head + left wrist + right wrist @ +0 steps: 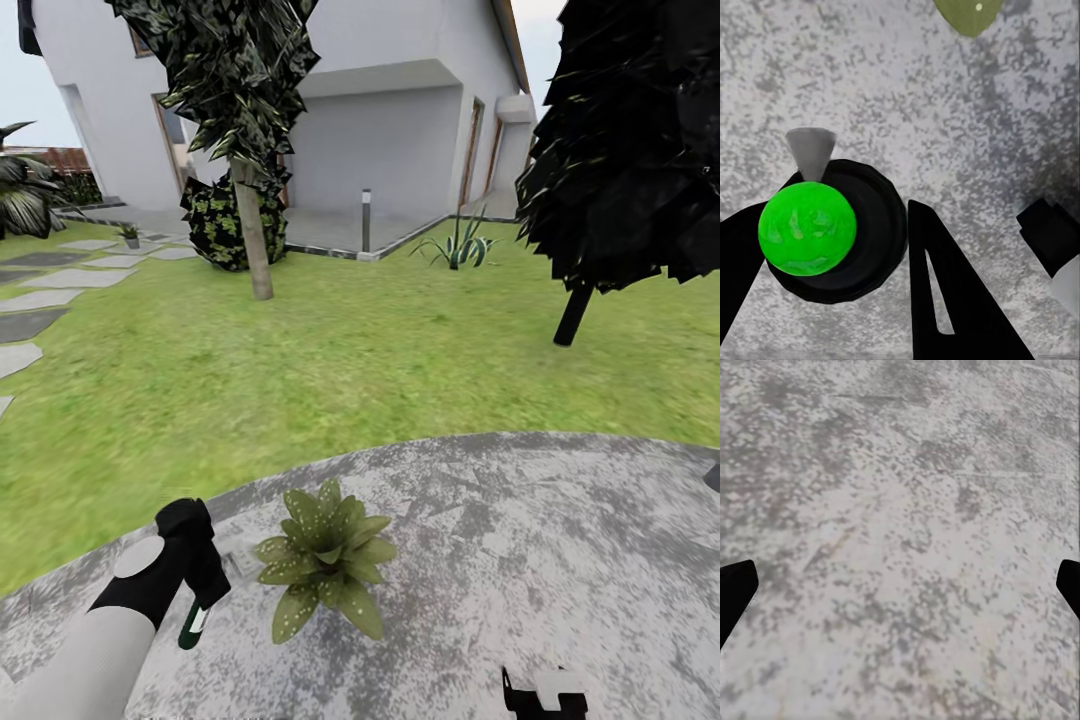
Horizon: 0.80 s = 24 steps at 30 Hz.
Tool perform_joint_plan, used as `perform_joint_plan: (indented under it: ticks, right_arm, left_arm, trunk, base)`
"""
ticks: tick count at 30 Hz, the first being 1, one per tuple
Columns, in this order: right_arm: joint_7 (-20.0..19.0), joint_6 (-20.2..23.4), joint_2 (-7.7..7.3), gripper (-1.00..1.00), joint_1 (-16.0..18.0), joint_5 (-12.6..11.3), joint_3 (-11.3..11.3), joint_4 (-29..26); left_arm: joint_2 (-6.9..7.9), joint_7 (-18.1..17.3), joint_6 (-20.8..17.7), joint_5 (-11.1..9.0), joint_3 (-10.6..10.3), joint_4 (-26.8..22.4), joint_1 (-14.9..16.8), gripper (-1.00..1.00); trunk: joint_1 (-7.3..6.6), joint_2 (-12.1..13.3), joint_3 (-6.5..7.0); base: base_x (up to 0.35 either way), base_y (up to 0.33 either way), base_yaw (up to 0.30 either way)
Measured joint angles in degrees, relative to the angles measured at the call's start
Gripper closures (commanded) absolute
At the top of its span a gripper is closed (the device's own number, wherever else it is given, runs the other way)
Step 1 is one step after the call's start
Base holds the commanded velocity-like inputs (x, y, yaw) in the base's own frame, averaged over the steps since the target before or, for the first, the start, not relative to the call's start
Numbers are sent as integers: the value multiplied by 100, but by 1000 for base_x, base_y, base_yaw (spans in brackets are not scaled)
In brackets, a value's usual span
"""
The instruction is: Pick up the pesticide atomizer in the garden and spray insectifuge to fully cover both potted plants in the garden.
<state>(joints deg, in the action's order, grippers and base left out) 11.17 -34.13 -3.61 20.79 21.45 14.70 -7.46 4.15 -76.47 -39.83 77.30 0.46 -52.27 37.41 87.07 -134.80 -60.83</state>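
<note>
holding pesticide atomizer point(195, 624) beside speckled potted plant point(325, 560).

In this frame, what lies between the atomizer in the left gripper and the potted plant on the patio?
Nothing but bare grey paving. In the head view the pesticide atomizer, held in the left gripper, hangs beside the potted plant, with only patio between.

Head view: high, facing forward and down across the grey paved patio point(520, 560), lawn point(330, 370) and white house point(400, 110) beyond. Left wrist view: close above the patio, facing down past a leaf tip point(964, 15). Right wrist view: close, straight down. Shared: patio paving.
</note>
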Motion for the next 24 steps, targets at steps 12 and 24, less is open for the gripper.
perform_joint_plan:
  ticks: [12, 24]
  right_arm:
    - [0, 0, 0, -100, 0, 0, 0, 0]
    - [2, -1, -1, -100, 0, 1, 5, -1]
  left_arm:
    - [-7, 10, -8, -9, -1, 11, 6, 100]
    - [-9, 5, -9, 13, 2, -4, 9, 100]
  trunk:
    - [0, 0, 59]
    - [-1, 0, 71]
  base:
    - [10, -4, 217]
    - [221, -170, 17]
